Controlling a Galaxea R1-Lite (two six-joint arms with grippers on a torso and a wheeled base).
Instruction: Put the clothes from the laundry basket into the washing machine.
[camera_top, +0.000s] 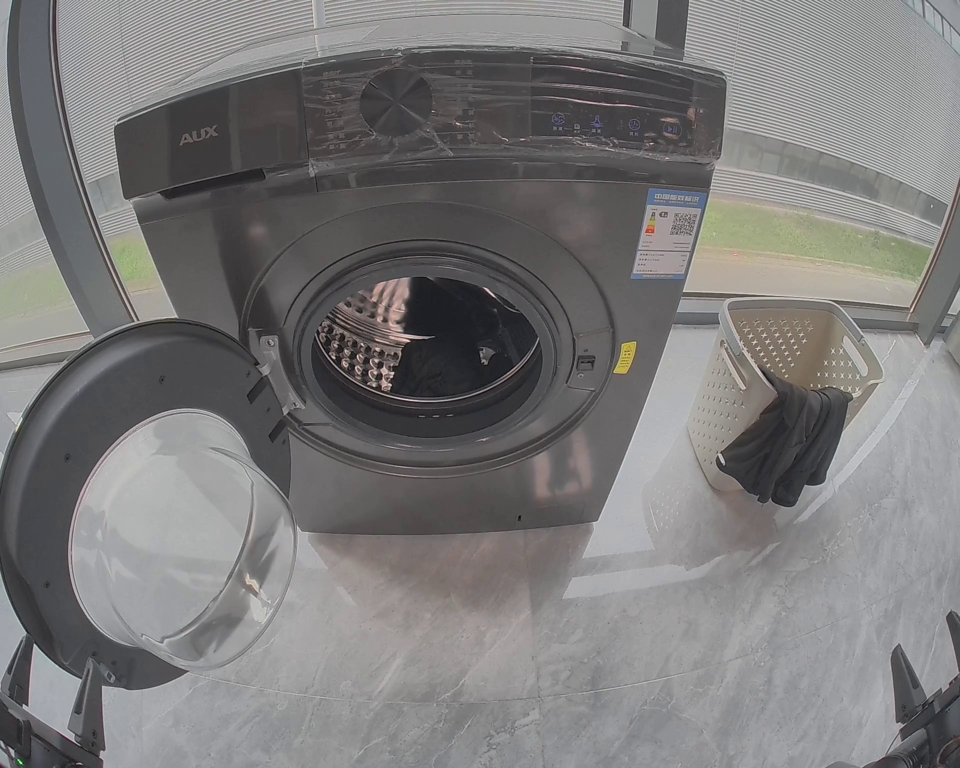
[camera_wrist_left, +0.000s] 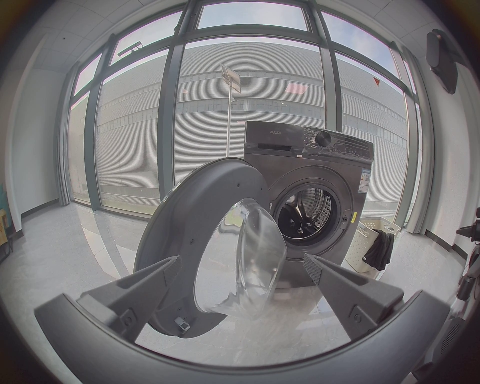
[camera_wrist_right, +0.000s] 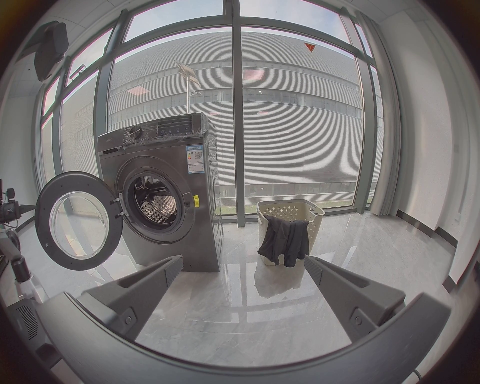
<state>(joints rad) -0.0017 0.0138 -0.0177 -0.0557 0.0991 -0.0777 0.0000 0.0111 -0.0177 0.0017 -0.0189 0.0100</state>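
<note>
I count one grey front-loading washing machine (camera_top: 420, 200), standing on the pale marble-look floor (camera_top: 560, 650) against the window wall. Its one round door (camera_top: 60, 450), a grey rim around a clear glass bowl, is swung fully open to my left. Clear film covers the control panel (camera_top: 500, 100).

The steel drum (camera_top: 360, 340) looks empty, with only shadow and dark reflections inside.

There is one cream perforated plastic laundry basket (camera_top: 790, 340), on the floor just beside the machine's right side and tilted a little. One dark grey garment (camera_top: 790, 445) is draped over the basket's near rim, hanging down the outside of the wall. The rim and this garment hide the bottom of the basket, so I cannot tell whether more clothing is in there.

I have two grippers. The left gripper (camera_wrist_left: 241, 262) hangs low near the open door with its two fingers spread wide and nothing between them. The right gripper (camera_wrist_right: 242, 261) is also spread wide and empty, well apart from the basket. In the head view both are cut off at the lower corners, with only their finger ends showing.
</note>
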